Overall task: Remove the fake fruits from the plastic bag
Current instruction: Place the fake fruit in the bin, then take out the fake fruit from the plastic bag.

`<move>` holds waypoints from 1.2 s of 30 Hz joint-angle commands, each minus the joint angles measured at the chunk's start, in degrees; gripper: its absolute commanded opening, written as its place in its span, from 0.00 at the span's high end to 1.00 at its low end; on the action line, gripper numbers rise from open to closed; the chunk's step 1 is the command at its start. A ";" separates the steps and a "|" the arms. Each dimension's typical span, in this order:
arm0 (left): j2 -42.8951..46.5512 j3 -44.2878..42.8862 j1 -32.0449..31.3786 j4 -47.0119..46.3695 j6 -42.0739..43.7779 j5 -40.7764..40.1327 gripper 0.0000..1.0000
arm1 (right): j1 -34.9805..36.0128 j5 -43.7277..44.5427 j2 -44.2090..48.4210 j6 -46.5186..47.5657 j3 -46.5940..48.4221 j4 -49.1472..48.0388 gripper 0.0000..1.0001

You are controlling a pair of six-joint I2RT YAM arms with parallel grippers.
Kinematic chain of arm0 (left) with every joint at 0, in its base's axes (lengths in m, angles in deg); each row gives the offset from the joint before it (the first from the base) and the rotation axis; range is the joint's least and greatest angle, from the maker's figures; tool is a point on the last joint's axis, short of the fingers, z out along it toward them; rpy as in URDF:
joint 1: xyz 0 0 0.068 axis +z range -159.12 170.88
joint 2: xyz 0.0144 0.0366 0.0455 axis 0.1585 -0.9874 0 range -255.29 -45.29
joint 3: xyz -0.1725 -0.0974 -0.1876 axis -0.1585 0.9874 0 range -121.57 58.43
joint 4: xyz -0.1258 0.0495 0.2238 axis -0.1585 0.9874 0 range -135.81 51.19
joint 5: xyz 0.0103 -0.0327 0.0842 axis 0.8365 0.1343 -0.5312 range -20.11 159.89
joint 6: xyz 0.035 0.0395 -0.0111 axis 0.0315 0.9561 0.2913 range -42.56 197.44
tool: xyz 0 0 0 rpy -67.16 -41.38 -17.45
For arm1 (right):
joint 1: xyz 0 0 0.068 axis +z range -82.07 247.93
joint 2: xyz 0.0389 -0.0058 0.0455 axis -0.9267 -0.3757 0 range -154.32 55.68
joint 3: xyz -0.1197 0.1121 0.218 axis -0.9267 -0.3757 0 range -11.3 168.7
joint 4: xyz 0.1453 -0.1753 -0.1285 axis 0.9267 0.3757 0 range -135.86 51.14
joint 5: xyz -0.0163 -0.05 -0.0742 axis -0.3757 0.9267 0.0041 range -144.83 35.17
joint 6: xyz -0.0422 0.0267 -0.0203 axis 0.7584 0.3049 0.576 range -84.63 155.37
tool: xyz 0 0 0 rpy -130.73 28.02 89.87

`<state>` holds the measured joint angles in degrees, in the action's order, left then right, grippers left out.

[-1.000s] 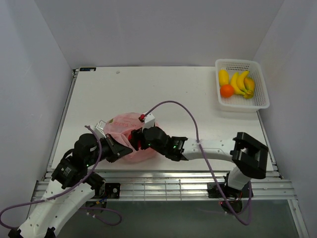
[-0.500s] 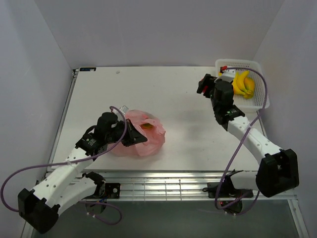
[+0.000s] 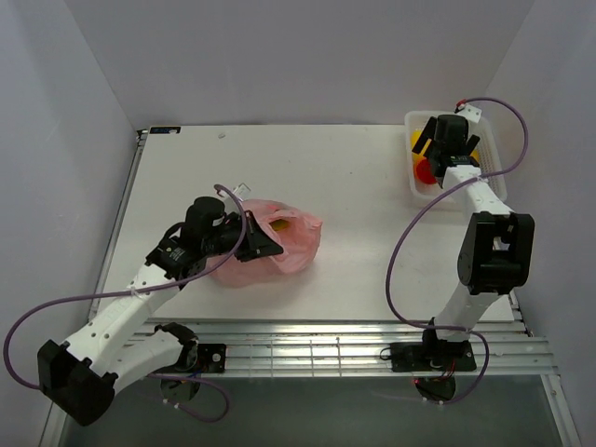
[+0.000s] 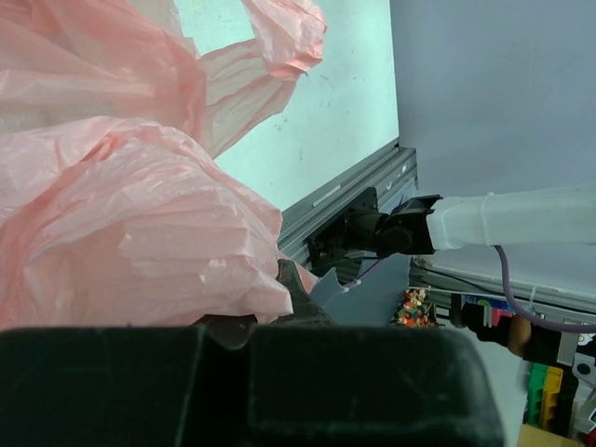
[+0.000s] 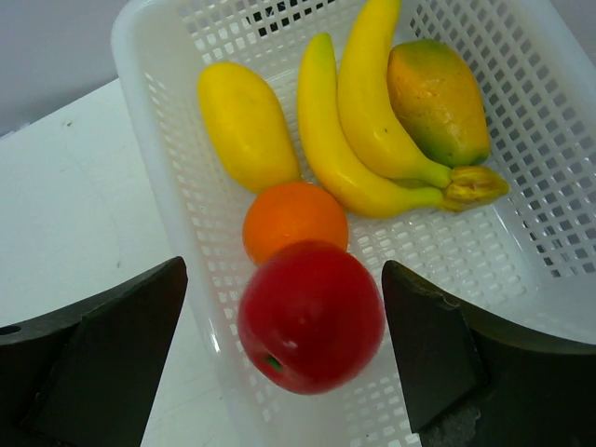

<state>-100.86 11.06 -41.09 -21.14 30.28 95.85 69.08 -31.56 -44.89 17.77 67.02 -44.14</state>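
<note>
The pink plastic bag [image 3: 289, 250] lies crumpled on the table left of centre, and my left gripper [image 3: 264, 245] is shut on its edge. Something yellow-orange [image 3: 279, 223] shows in the bag's mouth. In the left wrist view the bag [image 4: 121, 214] fills the left half of the frame above my pinched left gripper [image 4: 251, 321]. My right gripper [image 5: 284, 270] hangs open over the white basket [image 5: 140, 56]. A red apple [image 5: 310, 317] sits between its fingers [image 5: 112, 345], with a gap on each side. Behind the apple lie an orange [image 5: 293, 214] and a banana bunch [image 5: 363, 121].
The basket [image 3: 494, 191] stands at the table's back right corner, close to the right wall. It also holds a plain yellow mango [image 5: 247, 121] and an orange-and-green mango [image 5: 438, 98]. The right arm's purple cable loops over the table's right side.
My right arm swung from the bag across to the basket with the red apple, and its jaws opened wider off the apple. The left gripper stayed shut on the bag, which shifted slightly right.
</note>
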 commanded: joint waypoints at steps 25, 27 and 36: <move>20.85 10.46 0.24 2.41 -7.16 -0.38 1.00 | 51.57 -39.45 30.27 -6.12 -23.57 -8.56 0.10; 21.55 10.55 0.24 2.58 -7.34 -0.38 1.00 | 54.65 -36.47 28.51 -9.89 -24.79 -10.23 0.10; 22.61 10.37 0.24 2.67 -9.00 -0.20 1.00 | 57.04 -23.53 19.64 -16.67 -26.21 -13.48 0.10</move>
<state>-79.05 22.31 -40.76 -16.40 22.33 94.10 125.75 -61.48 -22.58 3.36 40.93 -53.98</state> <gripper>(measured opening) 0.019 0.903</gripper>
